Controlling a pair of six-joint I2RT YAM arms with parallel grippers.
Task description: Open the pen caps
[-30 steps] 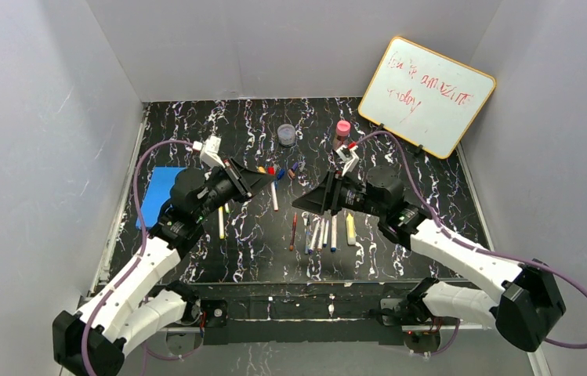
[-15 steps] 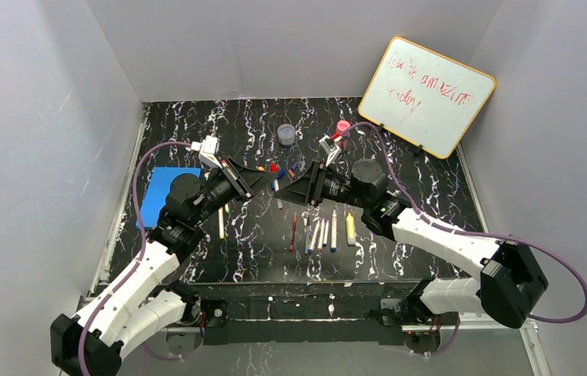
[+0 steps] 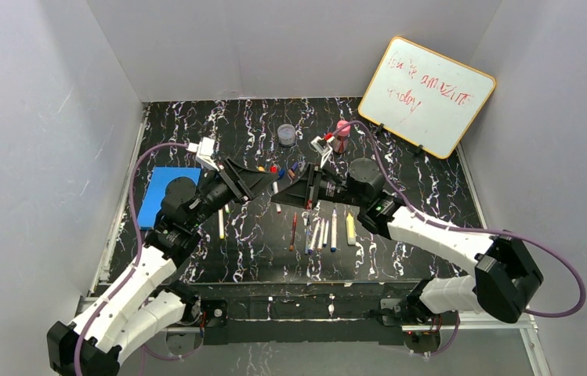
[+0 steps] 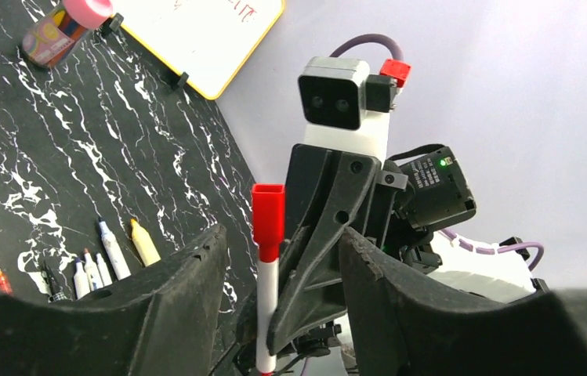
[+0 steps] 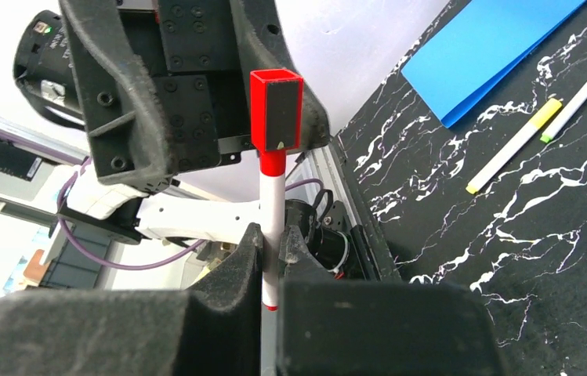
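- Right, from here I see the right gripper [image 5: 273, 235] pressed together on the white barrel of a pen [image 5: 272, 196]; the pen lies level in its grip, pointing to the back, held above the table [image 3: 188, 125]
- the red cap [image 4: 268, 211] sits on the far end of that pen; it is not yet off
- the left gripper [image 4: 278, 251] is spread; its fingers [image 4: 188, 290] stand either side of the cap and barrel, and the left wrist view shows a gap on both sides, so nothing is pinched there
- in the top view the two grippers meet nose to nose over the middle of the table, left one on the left, right one on the right
- a row of pens [image 3: 321, 233] lies flat on the table just on the near side of the right gripper
- a yellow-ended pen [image 5: 513, 147] and a green-ended pen [image 5: 584, 92] lie near a blue sheet [image 5: 501, 47] on the left side
- a few small coloured caps [image 3: 274, 168] lie just beyond the grippers; I cannot count them
- at the back stand a clear jar [image 3: 287, 135], a pink-capped bottle [image 3: 342, 133] and a whiteboard [image 3: 427, 94]
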